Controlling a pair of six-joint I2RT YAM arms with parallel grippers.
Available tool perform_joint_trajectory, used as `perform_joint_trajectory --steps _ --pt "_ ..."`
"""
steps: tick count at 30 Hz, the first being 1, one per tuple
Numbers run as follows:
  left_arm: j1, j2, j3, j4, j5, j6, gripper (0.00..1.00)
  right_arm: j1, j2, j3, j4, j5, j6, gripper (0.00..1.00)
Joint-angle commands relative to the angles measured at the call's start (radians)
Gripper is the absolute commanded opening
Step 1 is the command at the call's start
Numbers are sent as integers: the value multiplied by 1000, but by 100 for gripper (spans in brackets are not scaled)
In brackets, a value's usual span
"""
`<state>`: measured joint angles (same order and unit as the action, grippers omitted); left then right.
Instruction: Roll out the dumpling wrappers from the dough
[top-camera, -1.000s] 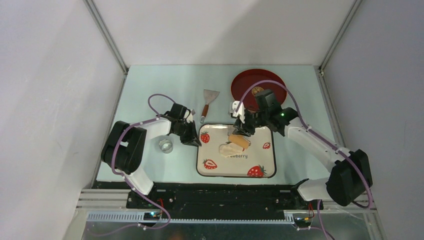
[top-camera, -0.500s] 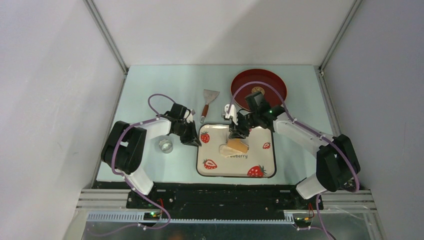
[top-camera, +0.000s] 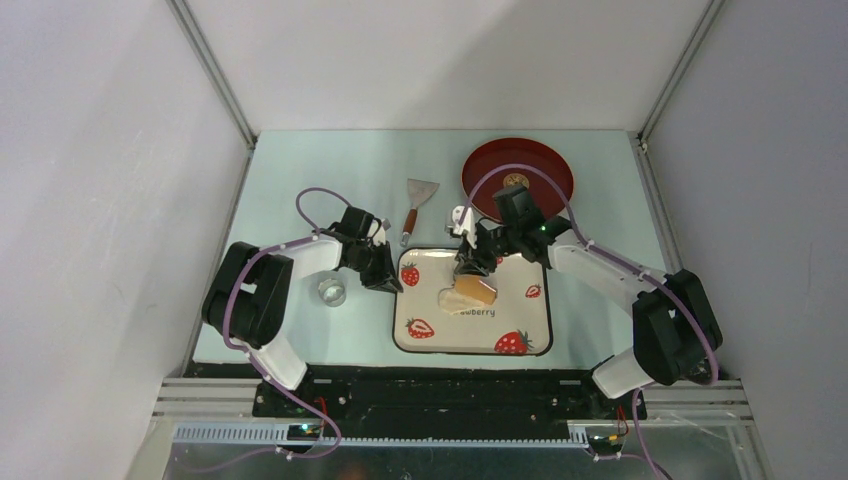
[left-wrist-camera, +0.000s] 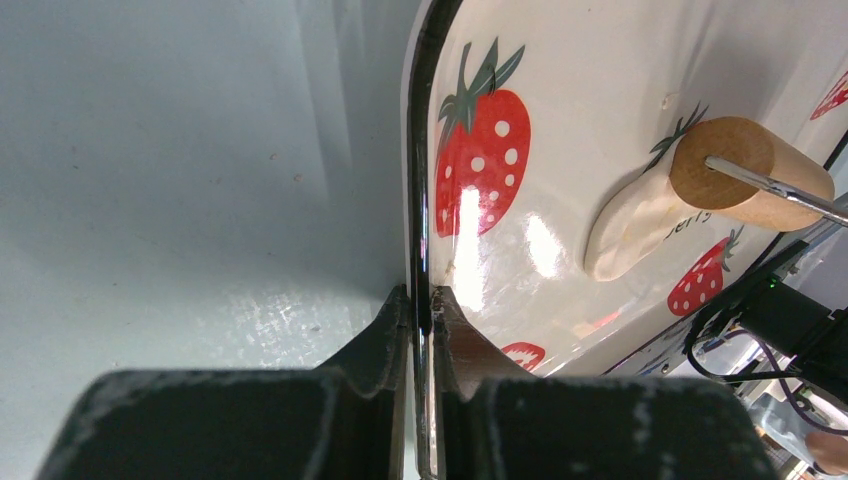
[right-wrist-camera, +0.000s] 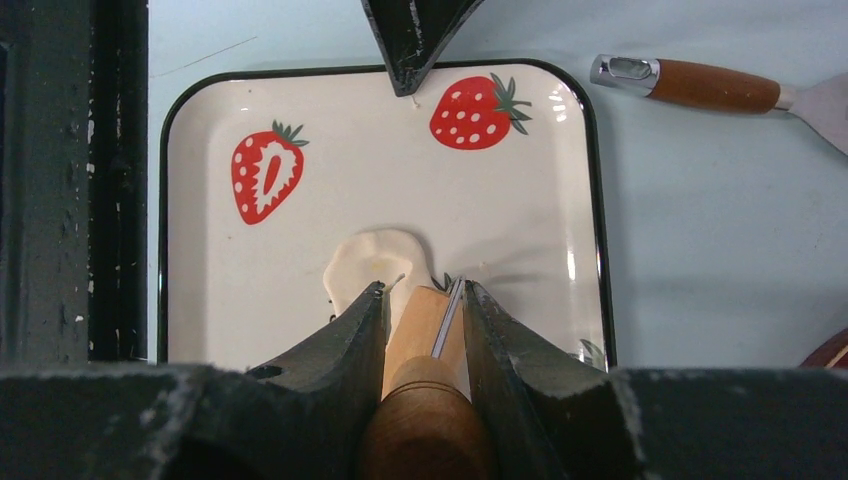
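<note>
My right end effector (right-wrist-camera: 425, 300) is clenched on the wooden rolling pin (right-wrist-camera: 425, 335), fingers on either side of it with the thin metal rod running up between them. The dough (right-wrist-camera: 375, 265) lies on the strawberry tray (right-wrist-camera: 163, 200) just ahead of those fingertips and a little to their left, a pale, partly flattened lump. The pin's far end rests on its near edge.

From the right wrist, the pin's long axis seems to run forward along the fingers, so I judge the rolling stroke has to go sideways across the fingertips, toward the uncovered bulk of the dough. Most of the lump sits beyond the pin rather than under it.

My left end effector (left-wrist-camera: 420, 300) is clamped on the tray's rim, one finger inside and one outside. The dough is well ahead of it, across the tray. The right arm is plainly the nearer one, and the left arm only steadies the tray. I see no finished wrapper on the tray yet.
</note>
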<state>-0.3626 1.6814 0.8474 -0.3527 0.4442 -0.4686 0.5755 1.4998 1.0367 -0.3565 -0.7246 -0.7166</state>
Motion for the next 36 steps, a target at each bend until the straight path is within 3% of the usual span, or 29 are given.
perform_joint_trajectory --steps 1,8,19,25,36 --pt "-9 43 -30 -66 -156 80 0 -31 46 -61 -36 131 7 0" --pt "-9 42 -31 -65 -157 78 0 -61 21 -61 -31 172 26 0" --pt "-9 35 -34 -66 -156 76 0 -66 -155 -59 46 145 59 0" --pt "-9 39 -35 -65 -152 75 0 -7 -238 -58 50 149 68 0" --pt "-9 40 -36 -63 -149 75 0 92 -173 -68 15 151 -8 0"
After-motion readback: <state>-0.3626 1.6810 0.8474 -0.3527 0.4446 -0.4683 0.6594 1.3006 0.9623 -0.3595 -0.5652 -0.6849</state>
